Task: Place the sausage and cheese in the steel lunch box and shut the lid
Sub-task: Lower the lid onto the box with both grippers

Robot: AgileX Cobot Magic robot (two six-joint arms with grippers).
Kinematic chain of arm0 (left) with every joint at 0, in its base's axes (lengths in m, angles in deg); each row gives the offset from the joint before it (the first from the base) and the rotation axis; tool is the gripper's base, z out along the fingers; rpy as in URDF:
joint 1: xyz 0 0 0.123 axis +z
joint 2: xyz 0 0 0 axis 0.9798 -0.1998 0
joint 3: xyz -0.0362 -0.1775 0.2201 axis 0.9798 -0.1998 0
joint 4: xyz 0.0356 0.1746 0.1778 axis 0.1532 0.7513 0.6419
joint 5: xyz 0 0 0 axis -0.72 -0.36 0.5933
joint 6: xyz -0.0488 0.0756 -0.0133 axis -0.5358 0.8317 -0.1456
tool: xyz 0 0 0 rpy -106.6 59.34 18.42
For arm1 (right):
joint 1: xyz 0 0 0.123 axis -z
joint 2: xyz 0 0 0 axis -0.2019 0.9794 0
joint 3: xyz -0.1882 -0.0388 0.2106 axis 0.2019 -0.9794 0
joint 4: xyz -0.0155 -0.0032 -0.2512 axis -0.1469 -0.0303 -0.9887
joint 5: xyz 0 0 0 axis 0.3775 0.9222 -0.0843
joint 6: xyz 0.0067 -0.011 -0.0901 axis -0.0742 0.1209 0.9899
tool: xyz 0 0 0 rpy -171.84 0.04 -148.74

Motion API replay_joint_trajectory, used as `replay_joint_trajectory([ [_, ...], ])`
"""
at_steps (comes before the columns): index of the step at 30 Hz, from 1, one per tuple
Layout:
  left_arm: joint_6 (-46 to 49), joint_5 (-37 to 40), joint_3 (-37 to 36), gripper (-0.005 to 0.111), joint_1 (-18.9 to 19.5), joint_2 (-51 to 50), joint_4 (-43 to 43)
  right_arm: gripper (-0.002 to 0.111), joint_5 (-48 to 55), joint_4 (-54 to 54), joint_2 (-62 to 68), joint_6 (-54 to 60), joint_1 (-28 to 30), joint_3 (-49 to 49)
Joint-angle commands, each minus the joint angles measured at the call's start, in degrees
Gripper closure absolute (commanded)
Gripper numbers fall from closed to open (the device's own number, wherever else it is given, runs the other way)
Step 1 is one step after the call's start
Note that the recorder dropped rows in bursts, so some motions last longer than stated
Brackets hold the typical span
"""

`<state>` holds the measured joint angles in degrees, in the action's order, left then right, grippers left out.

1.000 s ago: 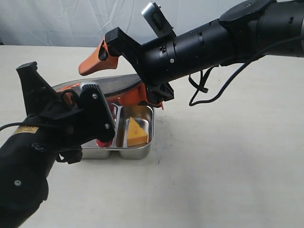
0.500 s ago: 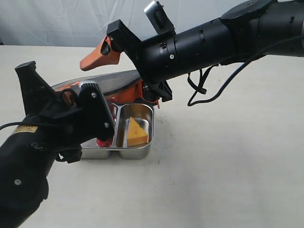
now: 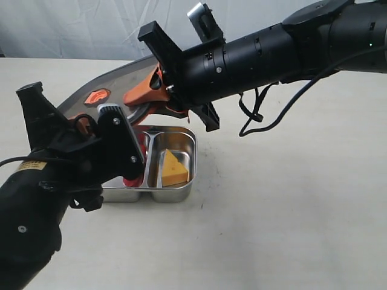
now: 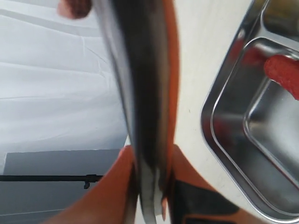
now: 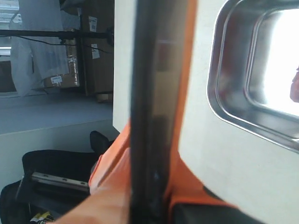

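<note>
My left end effector (image 4: 150, 163) is clamped on the low end of the dark lid (image 3: 121, 78). My right end effector (image 5: 152, 149) is clamped on its raised end. The lid hangs tilted above the steel lunch box (image 3: 175, 196), which sits on the counter (image 3: 290, 211) beneath it, with the sausage (image 3: 130, 180) and cheese (image 3: 174, 169) in separate compartments. The two long axes roughly agree, and I judge a new grip with my left end effector comes next.

Both arms are built from matte black, rounded segments. On the right arm (image 3: 272, 51) loose black cables (image 3: 257, 112) are seen and a silver bracket (image 3: 198, 15) is mounted; its fingers (image 3: 145, 93) are orange. On the left arm (image 3: 36, 211) a yellow label (image 3: 33, 164) and small silver screws (image 3: 115, 121) are seen.
</note>
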<state>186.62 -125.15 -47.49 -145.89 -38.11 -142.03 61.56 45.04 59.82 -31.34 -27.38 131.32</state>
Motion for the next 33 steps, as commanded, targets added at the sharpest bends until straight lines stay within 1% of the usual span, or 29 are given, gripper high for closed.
replay_joint_trajectory([
  [1, 1.7, 2.5, 0.3, 0.107, -0.2, 0.2, 1.1, 0.109, -1.0, -5.5, -0.2, 1.8, -0.1, 0.1],
  [7, 1.7, 2.7, 0.4, 0.107, -0.2, 0.1, 0.7, 0.109, -1.8, -8.6, -0.2, 1.8, -0.1, 0.1],
  [12, 1.6, 2.7, 0.4, 0.107, -0.1, 0.1, -1.6, 0.109, -2.1, -10.6, -0.2, 1.8, -0.1, 0.1],
  [14, -0.1, 2.7, 0.4, 0.107, -0.1, 0.1, -1.7, 0.109, -2.2, -11.7, -0.2, 1.8, -0.1, 0.1],
  [18, -0.5, 3.0, 0.4, 0.107, -0.1, 0.1, -2.0, 0.109, -2.8, -12.3, -0.2, 1.8, -0.1, 0.1],
  [23, -0.8, -0.8, 0.4, 0.107, -0.1, 0.1, -2.9, 0.109, -3.9, -17.0, -0.2, 1.0, -0.1, 0.1],
  [25, -1.4, -0.2, 0.4, 0.107, -0.1, 0.1, -2.9, 0.109, -4.6, -17.4, -0.2, 0.3, -0.1, 0.1],
  [30, -1.4, 6.0, 0.4, 0.106, -0.1, 0.1, -2.9, 0.109, -4.4, -17.3, -0.2, 0.2, -0.1, 0.1],
  [31, -1.4, 6.1, 0.4, 0.103, -0.1, 0.1, -3.1, 0.109, -4.3, -17.3, -0.2, 0.2, -0.1, 0.1],
  [33, -1.4, 6.0, 0.4, 0.091, -0.1, 0.1, -3.2, 0.109, -4.0, -17.3, -0.2, 0.2, -0.1, 0.1],
])
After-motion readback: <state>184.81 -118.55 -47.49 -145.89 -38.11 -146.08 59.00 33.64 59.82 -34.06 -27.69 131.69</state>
